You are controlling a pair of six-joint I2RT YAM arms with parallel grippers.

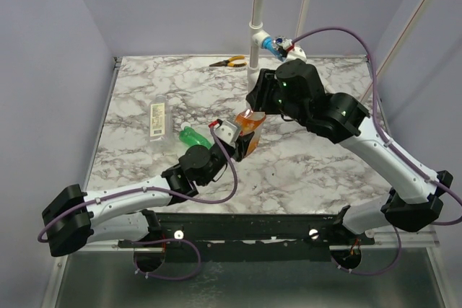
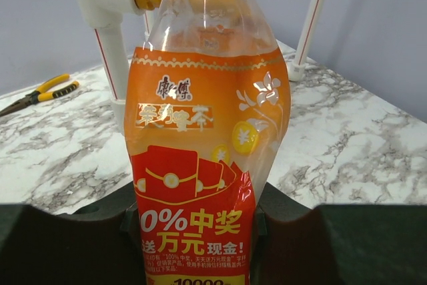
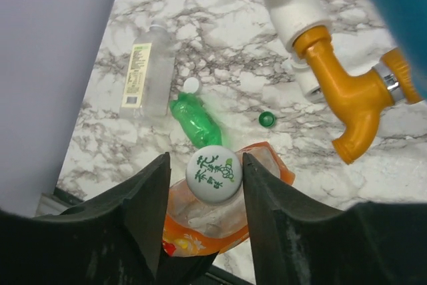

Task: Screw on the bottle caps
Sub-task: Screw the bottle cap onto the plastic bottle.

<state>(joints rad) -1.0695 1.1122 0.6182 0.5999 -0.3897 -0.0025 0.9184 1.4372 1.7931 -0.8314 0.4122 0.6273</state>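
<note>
My left gripper (image 2: 193, 217) is shut on the lower part of the wide orange bottle (image 2: 200, 131), holding it upright near the table's middle (image 1: 249, 126). My right gripper (image 3: 203, 178) hangs over the bottle's top, open. A white cap with green print (image 3: 213, 175) sits on the bottle's neck between its fingers, with a gap on the left side. The slim green bottle (image 3: 197, 121) lies on the table, uncapped. A small white cap (image 3: 191, 85) and a dark green cap (image 3: 267, 119) lie loose near it. The clear labelled bottle (image 3: 150, 71) lies further left.
A white pipe frame (image 1: 258, 27) stands at the back with an orange tap (image 3: 347, 98) and a blue tap (image 1: 274, 46). Yellow-handled pliers (image 1: 229, 62) lie at the back of the marble table. Purple walls close in the sides.
</note>
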